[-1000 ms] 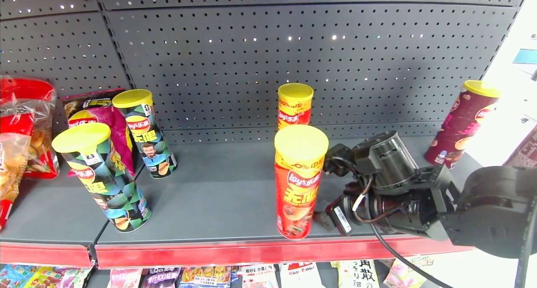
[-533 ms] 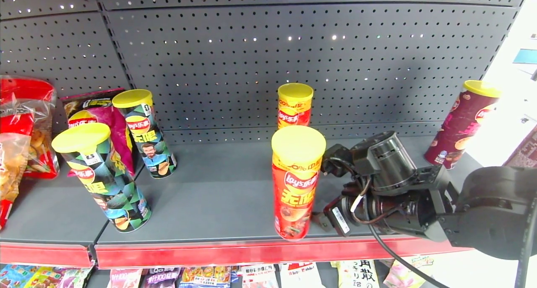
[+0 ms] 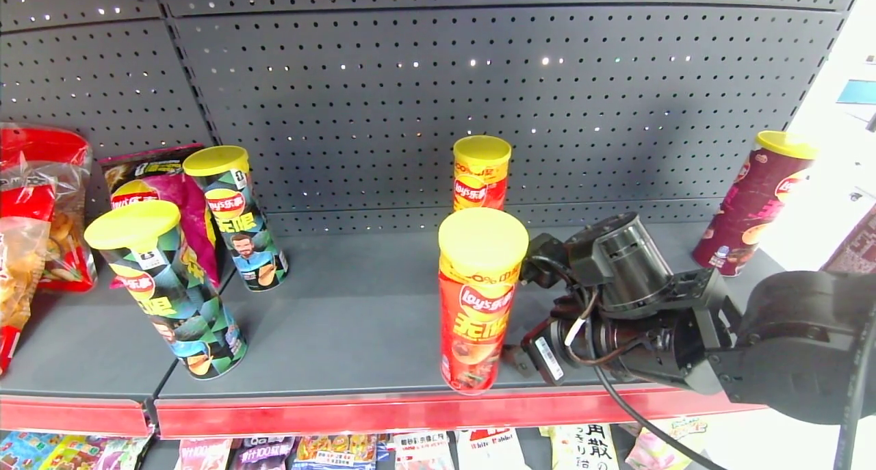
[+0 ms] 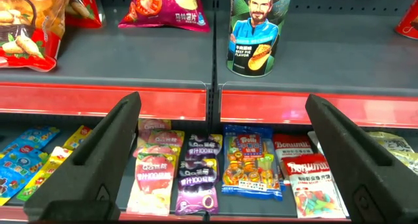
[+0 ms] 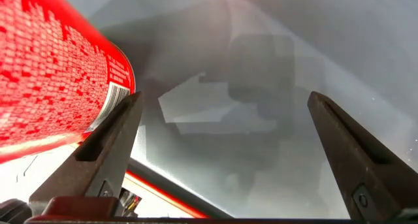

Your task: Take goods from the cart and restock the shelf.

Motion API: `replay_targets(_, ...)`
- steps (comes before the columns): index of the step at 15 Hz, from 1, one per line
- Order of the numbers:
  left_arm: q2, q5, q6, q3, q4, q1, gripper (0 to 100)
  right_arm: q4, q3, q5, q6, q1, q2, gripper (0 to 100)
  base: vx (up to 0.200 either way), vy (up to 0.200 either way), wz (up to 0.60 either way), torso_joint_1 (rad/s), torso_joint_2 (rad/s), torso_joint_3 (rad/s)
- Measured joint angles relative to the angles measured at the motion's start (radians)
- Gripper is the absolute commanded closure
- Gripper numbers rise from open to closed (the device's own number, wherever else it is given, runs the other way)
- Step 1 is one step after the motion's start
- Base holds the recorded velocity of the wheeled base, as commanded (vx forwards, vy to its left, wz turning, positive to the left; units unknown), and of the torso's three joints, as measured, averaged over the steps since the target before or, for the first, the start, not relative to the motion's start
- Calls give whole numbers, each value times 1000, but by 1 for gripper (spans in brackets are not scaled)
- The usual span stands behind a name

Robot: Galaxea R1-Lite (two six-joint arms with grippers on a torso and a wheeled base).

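The grey perforated metal shelf (image 3: 356,319) with its red front rail has bare floor across the middle of the frame. The red cylindrical chip can with a yellow lid (image 3: 479,306) stands at lower centre, near the front edge, so one placement looks done. The right pincer (image 5: 222,100) gapes wide just beside it, gripping nothing. The left pincer (image 4: 222,103) is spread and empty. More stock probably remains to fetch.
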Motion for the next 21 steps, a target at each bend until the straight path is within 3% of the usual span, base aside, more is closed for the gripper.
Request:
replay_targets(12,0,0,0,0,0,0,0,1,29,-1,2,-16,-27,0,0,0,0,0,0,0)
replay_targets(21,0,0,0,0,0,-1,0,2,291,9,-51,-83,-407,0,0,0,0,0,0,0)
